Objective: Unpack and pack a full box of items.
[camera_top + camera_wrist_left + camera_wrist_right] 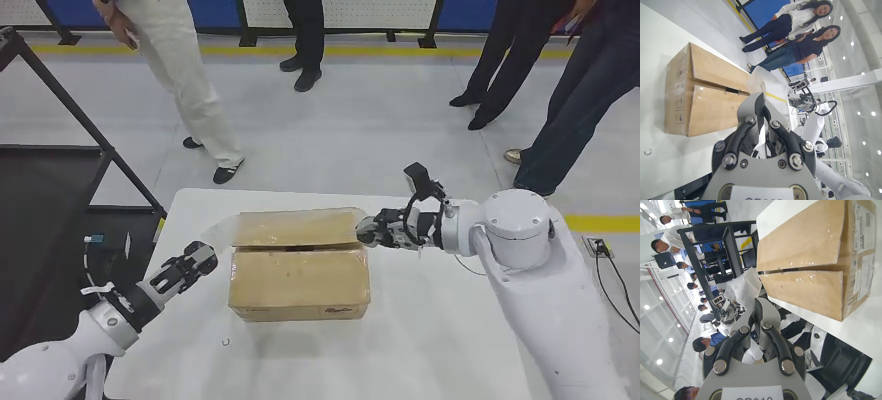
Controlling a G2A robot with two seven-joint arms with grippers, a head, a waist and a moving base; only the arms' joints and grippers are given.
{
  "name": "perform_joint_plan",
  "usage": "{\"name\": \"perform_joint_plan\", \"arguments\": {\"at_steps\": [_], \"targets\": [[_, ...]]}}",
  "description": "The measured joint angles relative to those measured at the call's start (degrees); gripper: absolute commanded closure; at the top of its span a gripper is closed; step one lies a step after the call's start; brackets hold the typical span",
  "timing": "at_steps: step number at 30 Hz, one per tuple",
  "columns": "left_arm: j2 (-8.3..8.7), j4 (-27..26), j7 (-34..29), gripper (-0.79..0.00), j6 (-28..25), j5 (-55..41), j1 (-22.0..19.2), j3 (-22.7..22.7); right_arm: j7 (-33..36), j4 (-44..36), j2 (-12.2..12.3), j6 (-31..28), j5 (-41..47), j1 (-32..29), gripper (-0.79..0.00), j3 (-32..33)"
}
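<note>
**Opening the box: clear the grippers, then lift the flaps**

The box sits mid-table, both top flaps lying down. The seam between them shows a dark gap, so it is probably already cut.

The left gripper is beside one end of the box and the right gripper is at the opposite end, near the seam. Each has its fingers drawn together on a scrap of clear film – whether one piece or two cannot be told.

Recommended procedure:
1. Set the film down well apart from the box, so it cannot drag across the flaps.
2. Spread the fingers narrowly and enter at the seam gap.
3. Lift one flap per arm – outward and evenly – so the box does not slide or tip.
</note>
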Motion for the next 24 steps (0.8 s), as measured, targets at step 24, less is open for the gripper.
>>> {"name": "perform_joint_plan", "arguments": {"at_steps": [24], "targets": [[4.03,12.46,-17.42,0.000,5.06,-1.96,-13.00,-1.03,3.91,20.01,11.65,-3.88,46.65,33.58,0.000,-52.37]]}}
